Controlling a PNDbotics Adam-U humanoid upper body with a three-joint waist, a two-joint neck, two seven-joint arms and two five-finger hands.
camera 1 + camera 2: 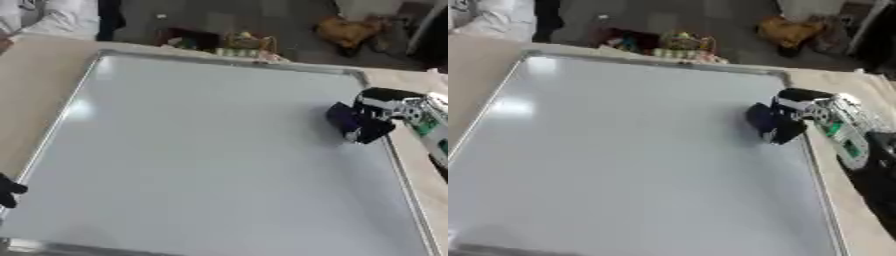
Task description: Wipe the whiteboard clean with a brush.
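Gripping brush (348,120) on whiteboard (201,160): right hand (374,124).

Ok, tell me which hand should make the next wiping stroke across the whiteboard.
The right hand. It is already over the whiteboard near its right edge, curled round a dark brush. The left hand shows only at the lower left edge, holding nothing.

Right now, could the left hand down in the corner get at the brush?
Probably not easily. The brush sits at the whiteboard's right edge, in the right hand, while the left hand shows only at the lower left edge. Nothing lies between them, but the whole board does.
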